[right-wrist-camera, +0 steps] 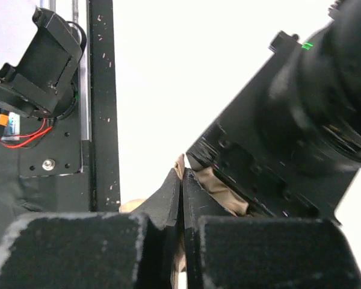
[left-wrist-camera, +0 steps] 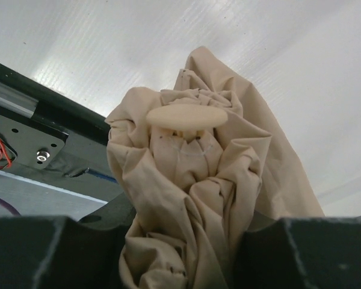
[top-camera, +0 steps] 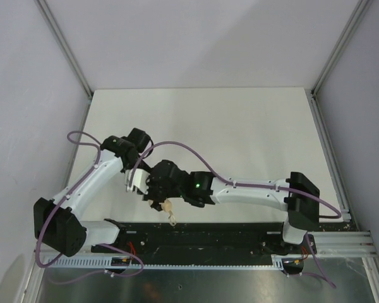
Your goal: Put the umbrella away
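The umbrella is a bunched roll of beige fabric with a flat tan cap at its end. My left gripper is shut on the fabric bundle, which fills the gap between its black fingers. From above, both grippers meet near the table's front edge, and only the umbrella's tan handle and loop stick out below them. My right gripper is pressed shut with a thin fold of beige fabric pinched between its jaws, right against the left gripper's black body.
The black base rail runs along the near edge, just below the handle. The white table stretches away behind the arms, framed by grey walls and aluminium posts. Purple cables loop over both arms.
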Motion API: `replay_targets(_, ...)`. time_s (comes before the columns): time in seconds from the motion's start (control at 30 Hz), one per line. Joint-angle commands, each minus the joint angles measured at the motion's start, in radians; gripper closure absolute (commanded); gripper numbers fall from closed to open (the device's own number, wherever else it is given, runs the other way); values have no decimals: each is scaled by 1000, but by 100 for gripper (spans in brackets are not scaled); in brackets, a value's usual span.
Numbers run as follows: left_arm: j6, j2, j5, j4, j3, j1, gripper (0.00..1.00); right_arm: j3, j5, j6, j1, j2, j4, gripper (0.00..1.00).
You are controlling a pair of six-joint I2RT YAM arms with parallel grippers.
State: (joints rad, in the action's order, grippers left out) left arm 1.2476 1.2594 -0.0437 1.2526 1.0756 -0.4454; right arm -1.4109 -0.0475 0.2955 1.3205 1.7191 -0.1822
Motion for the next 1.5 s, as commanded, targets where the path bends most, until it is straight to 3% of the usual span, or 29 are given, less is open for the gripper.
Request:
replay_targets(0.0, -14, -18, -265, 1, 138, 16, 100, -20, 14, 99, 71, 173, -115, 100)
replay_targets(0.23, 6, -18, -316, 24, 144, 24, 100, -39, 523, 84, 127, 308, -33, 100)
replay_targets(0.33, 14, -26, -288, 41, 129, 26, 100, -19, 635, 94, 129, 308, 6, 100)
replay_targets(0.47, 17, -36, -280, 48, 89, 25, 100, -8, 732, 120, 136, 313, -5, 87)
replay_targets(0.77, 25, -41, -280, 46, 80, 44, 100, 22, 238, -41, 82, 225, -152, 59)
replay_targets(1.0, -18, -14, -209, 46, 186, 56, 100, 185, -256, -169, 49, -201, -86, 28)
replay_targets(1.2, 0, -62, -91, 19, 188, 56, 100, 209, -612, -353, 1, -528, -63, 17)
replay_targets(1.4, -17, -55, -95, -86, 140, 56, 100, 249, -588, -513, -63, -748, -8, 11)
replay_targets(1.47, -44, -43, -73, -119, 130, 55, 100, 263, -500, -550, -75, -797, -18, 11)
